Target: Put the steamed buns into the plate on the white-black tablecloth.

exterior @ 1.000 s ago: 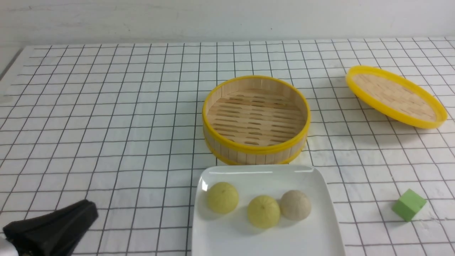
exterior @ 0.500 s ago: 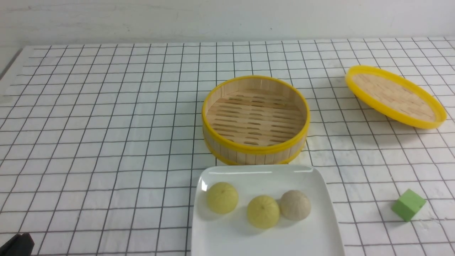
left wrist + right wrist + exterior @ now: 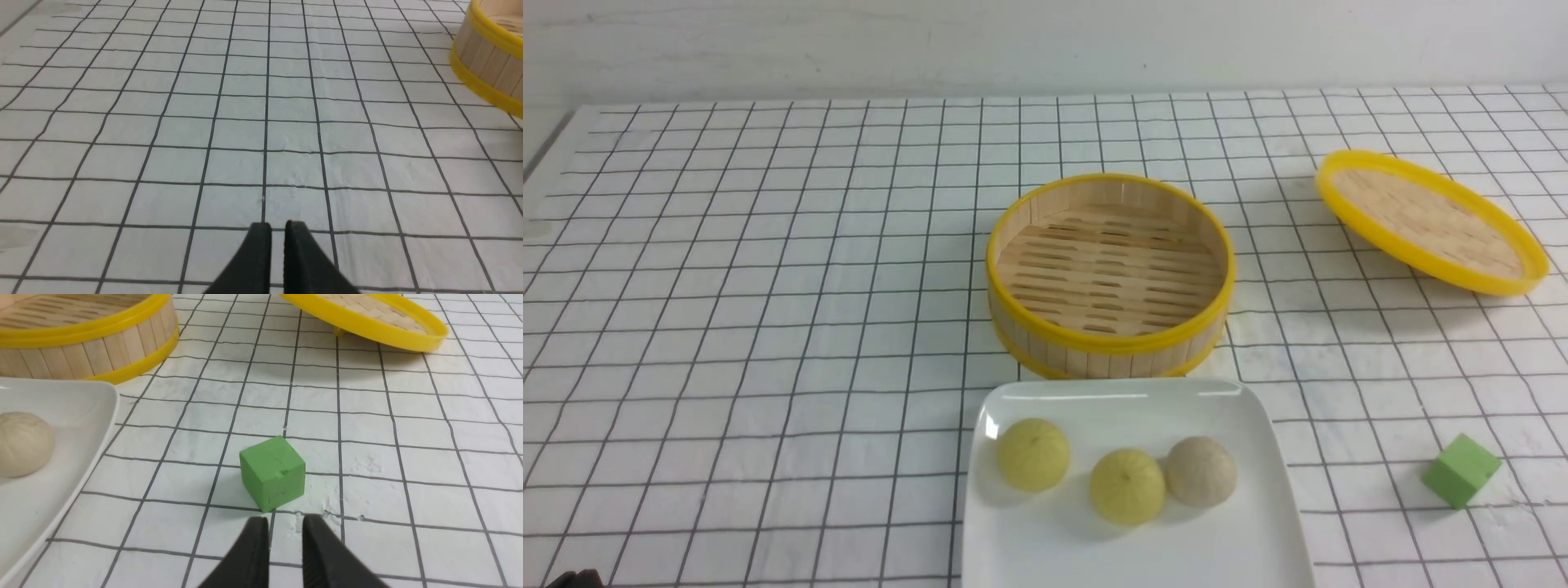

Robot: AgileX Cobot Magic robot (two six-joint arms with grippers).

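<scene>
Stretching wide and bare across the left half of the desk, the white-black tablecloth (image 3: 768,269) is leaving plenty of open room there, its far edge meeting the wall. The left claw (image 3: 278,226) is hanging low over that bare cloth with its tips parted by only a narrow slit, pinching nothing. The right claw (image 3: 285,522) is hovering just short of the green cube (image 3: 273,472), its tips slightly spread with a small gap and empty. The plate (image 3: 1241,425) is sitting at the near edge of the desk, running out of the front view, just in front of the bamboo steamer (image 3: 1111,347), which is holding nothing. All three steamed buns (image 3: 1127,486) are lying on the plate in a loose row, two yellow-green and one beige, the middle and beige ones touching. The lid (image 3: 1429,220) is resting tilted, well apart on the far right.
</scene>
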